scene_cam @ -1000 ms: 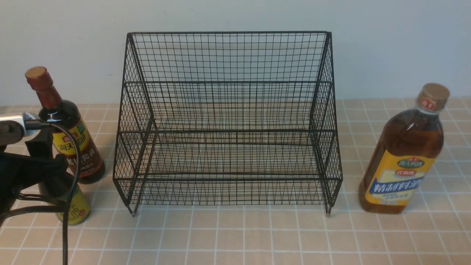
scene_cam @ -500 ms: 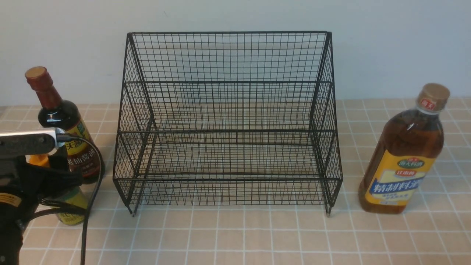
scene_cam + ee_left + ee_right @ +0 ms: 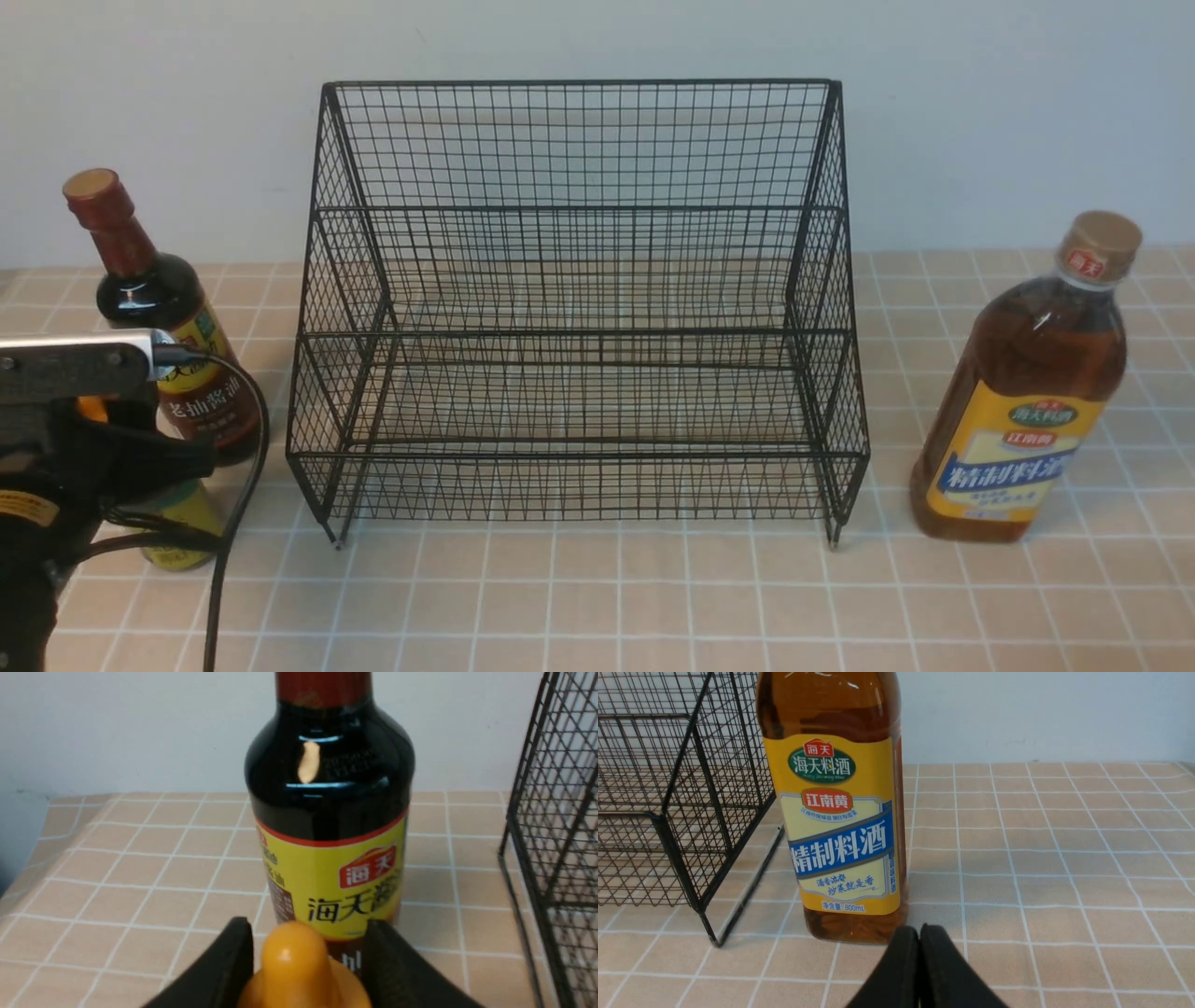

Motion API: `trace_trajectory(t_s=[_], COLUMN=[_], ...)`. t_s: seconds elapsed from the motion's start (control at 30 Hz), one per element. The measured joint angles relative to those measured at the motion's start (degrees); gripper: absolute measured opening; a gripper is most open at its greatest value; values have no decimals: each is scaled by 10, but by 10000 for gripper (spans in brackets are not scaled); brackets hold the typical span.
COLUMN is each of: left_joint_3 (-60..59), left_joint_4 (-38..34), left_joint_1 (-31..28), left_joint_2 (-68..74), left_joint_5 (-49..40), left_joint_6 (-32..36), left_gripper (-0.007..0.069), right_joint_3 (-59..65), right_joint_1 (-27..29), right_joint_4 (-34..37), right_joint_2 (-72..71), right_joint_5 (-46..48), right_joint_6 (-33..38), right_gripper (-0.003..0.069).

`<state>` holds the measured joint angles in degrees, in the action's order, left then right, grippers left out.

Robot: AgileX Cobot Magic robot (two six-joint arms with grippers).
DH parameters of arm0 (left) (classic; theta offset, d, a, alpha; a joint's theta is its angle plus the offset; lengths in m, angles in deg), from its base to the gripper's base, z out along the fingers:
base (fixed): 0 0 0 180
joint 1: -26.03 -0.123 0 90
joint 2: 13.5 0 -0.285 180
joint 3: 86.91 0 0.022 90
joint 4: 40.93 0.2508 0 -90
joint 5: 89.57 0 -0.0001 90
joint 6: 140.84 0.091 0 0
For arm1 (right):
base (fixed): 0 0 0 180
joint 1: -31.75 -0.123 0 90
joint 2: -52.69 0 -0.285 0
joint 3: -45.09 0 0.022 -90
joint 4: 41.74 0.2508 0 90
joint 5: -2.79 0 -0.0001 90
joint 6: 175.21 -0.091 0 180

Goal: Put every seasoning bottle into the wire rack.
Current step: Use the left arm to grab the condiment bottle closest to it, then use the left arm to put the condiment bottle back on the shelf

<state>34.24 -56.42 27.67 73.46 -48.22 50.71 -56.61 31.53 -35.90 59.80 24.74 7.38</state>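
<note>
The black wire rack (image 3: 579,448) stands at the centre with both tiers bare. The small dark bottle (image 3: 179,523) stands front left; its yellow nozzle cap (image 3: 292,970) sits between the fingers of my left gripper (image 3: 306,926), which is closed on it. The tall soy-sauce bottle (image 3: 149,289) stands just behind it, upright (image 3: 329,812). The large amber bottle (image 3: 1022,392) stands right of the rack. My right gripper (image 3: 920,927) is shut and empty, low over the table just in front of the amber bottle (image 3: 836,812); it is out of the front view.
The tiled table (image 3: 597,597) meets a pale wall behind. A black cable (image 3: 229,523) hangs from my left wrist beside the rack's left front corner. The rack's side shows in the left wrist view (image 3: 551,835) and its corner leg in the right wrist view (image 3: 691,891).
My left arm has come down and back over the small bottle, so its cap now is gripped between the closed fingers. The bottles and rack have not moved.
</note>
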Motion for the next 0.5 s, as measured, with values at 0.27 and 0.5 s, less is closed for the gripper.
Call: trace_trajectory(t_s=[0.27,0.5], left_joint_3=[23,126], left_joint_4=[1,9], left_joint_1=[0,0], left_joint_2=[-188,-286], left_joint_5=[-206,-462], left_joint_6=[41,51], left_gripper=[273,273], right_joint_3=[0,0], right_joint_1=[0,0], right_joint_4=[0,0], right_joint_2=[0,0], right_joint_5=[0,0], right_joint_6=[0,0], right_gripper=[-14,-14])
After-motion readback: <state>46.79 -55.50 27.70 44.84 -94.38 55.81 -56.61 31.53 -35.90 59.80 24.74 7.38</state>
